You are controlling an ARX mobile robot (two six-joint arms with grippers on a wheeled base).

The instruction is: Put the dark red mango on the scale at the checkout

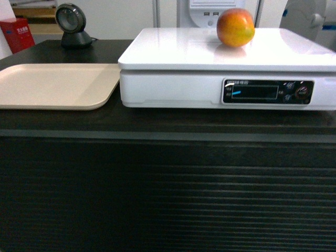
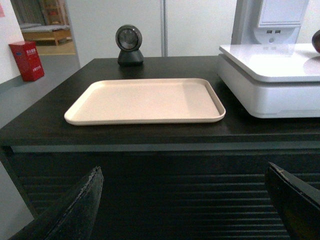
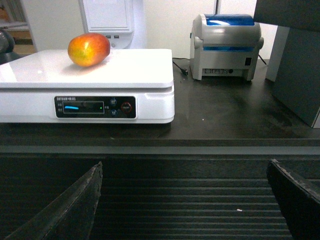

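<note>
Head view: we see the dark red mango sitting on the white platform of the scale, toward the back, right of centre. The scale stands on the checkout, just beside a beige tray. Neither gripper shows here. Mango is red on top, orange-yellow lower down, smooth skin.

Left wrist view: our left gripper is spread wide, holding nothing, fingers low in front of the ribbed counter panel. The mango is only a dark sliver at the right edge, well apart.

Right wrist view: our right gripper is also wide and empty, below counter level. The mango lies on the platform up and left of it, well apart, red with an orange-yellow patch. A label printer stands further right.
</note>
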